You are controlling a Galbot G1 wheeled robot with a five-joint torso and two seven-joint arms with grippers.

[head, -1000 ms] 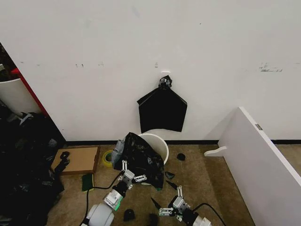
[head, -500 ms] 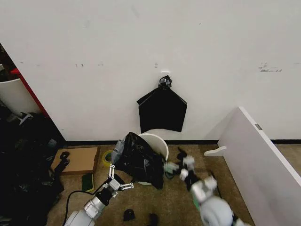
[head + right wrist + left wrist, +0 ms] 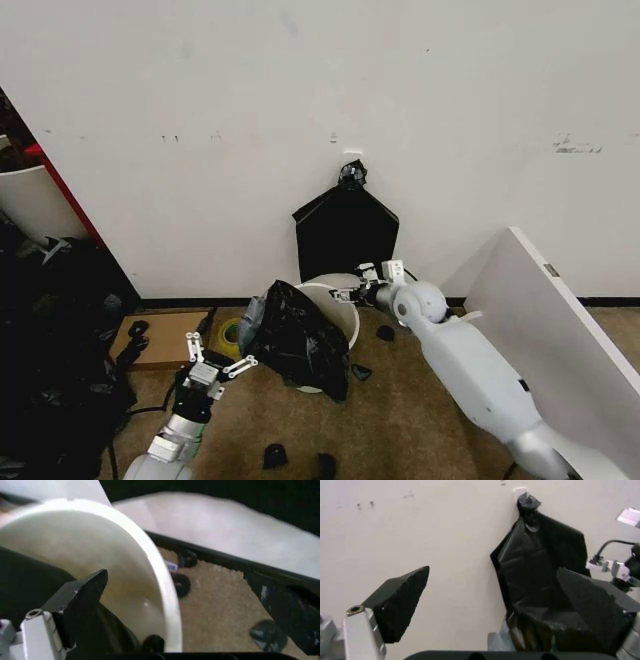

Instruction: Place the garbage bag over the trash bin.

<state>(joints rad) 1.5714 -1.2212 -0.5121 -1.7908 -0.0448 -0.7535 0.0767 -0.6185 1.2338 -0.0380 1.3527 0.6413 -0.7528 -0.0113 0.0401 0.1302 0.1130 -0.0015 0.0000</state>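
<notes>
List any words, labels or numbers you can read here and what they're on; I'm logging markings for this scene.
None can be read.
The bin, the garbage bag and the flat bag on the wall show no print.
Dark marks on the wall: too small to tell if they are writing.
A small tag on the white board's edge: too small to read.

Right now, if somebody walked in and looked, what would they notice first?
Probably the shiny black garbage bag, draped over the left side of the white trash bin on the floor by the wall. The right gripper reaches out to the bin's bare rim with its fingers open. The left gripper, also open, hangs to the left of the bag, and a flat black bag hangs on the wall above.
</notes>
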